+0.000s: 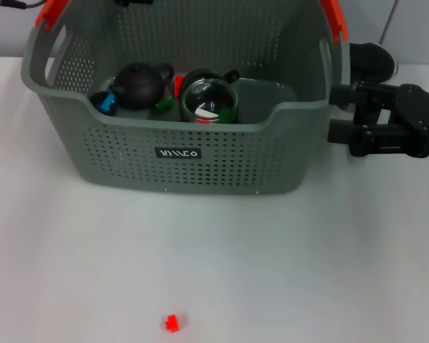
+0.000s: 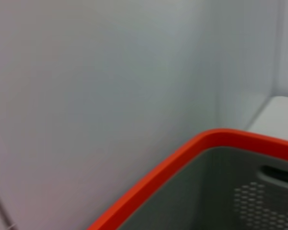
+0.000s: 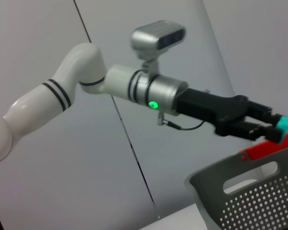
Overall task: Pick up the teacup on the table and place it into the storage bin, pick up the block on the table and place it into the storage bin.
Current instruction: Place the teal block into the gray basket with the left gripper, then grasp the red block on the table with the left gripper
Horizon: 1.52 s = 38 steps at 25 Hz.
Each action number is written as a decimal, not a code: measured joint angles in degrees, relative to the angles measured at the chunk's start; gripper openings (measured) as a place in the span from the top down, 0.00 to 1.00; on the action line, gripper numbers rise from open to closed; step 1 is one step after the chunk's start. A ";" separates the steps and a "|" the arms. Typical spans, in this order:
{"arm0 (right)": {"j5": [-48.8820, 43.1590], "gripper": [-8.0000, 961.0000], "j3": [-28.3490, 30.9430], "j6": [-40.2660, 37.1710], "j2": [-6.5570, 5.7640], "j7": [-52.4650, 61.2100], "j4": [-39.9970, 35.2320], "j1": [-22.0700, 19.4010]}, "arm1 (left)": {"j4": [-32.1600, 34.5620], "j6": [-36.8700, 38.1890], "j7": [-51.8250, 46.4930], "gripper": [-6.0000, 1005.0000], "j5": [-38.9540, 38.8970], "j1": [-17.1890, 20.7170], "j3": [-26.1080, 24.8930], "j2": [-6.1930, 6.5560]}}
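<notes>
The storage bin (image 1: 200, 107) carries a black label (image 1: 178, 153) with unreadable white lettering.

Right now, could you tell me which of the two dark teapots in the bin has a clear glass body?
The teapot nearer the right gripper has a see-through glass body. The black teapot beside it is opaque. Both sit inside the storage bin.
</notes>
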 joint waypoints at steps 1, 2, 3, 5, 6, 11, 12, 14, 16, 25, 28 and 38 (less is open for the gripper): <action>-0.01 0.02 -0.17 0.00 -0.17 0.07 0.00 0.06 | 0.14 -1.81 -1.42 0.48 0.45 0.25 0.91 -0.14; -0.02 0.02 -0.26 -0.09 -0.34 0.18 0.00 0.12 | 0.09 -3.28 -2.79 0.48 0.84 0.50 1.72 -0.27; -0.02 0.02 -0.29 -0.19 -0.54 0.27 0.00 0.23 | -0.07 -3.94 -4.00 0.48 1.05 0.78 2.54 -0.35; -0.03 0.02 -0.30 -0.44 -0.86 0.37 0.00 0.33 | -0.15 -4.63 -5.53 0.47 1.34 1.14 3.51 -0.41; -0.03 0.02 -0.30 -0.53 -0.99 0.39 0.00 0.38 | -0.10 -4.56 -5.84 0.46 1.39 1.20 3.60 -0.41; -0.04 0.02 -0.30 -0.66 -1.42 0.43 0.00 0.44 | 0.39 -4.18 -6.78 0.44 2.02 1.40 3.63 -0.41; -0.03 0.02 -0.30 -0.82 -1.49 0.44 0.00 0.45 | 0.21 -4.22 -7.02 0.44 2.30 1.47 3.62 -0.40; 0.01 0.02 -0.30 -1.23 -1.57 0.45 0.00 0.46 | -0.62 -4.46 -7.79 0.43 3.13 1.70 3.57 -0.39; 0.10 0.02 -0.28 -1.66 -1.66 0.45 0.00 0.46 | -2.08 -3.84 -8.72 0.42 3.90 1.97 3.54 -0.38; 0.24 0.02 -0.27 -2.46 -1.73 0.26 0.09 0.46 | -22.55 26.40 -8.84 0.09 -1.41 8.60 2.97 -1.88; 0.24 0.02 -0.27 -2.34 -1.40 -0.09 0.11 0.47 | -29.83 33.88 -4.82 0.06 -5.35 14.06 4.00 -4.96; -0.02 0.02 -0.71 -1.13 -0.93 -0.64 0.39 1.48 | -35.61 34.67 9.16 0.06 -11.53 31.40 17.51 -9.88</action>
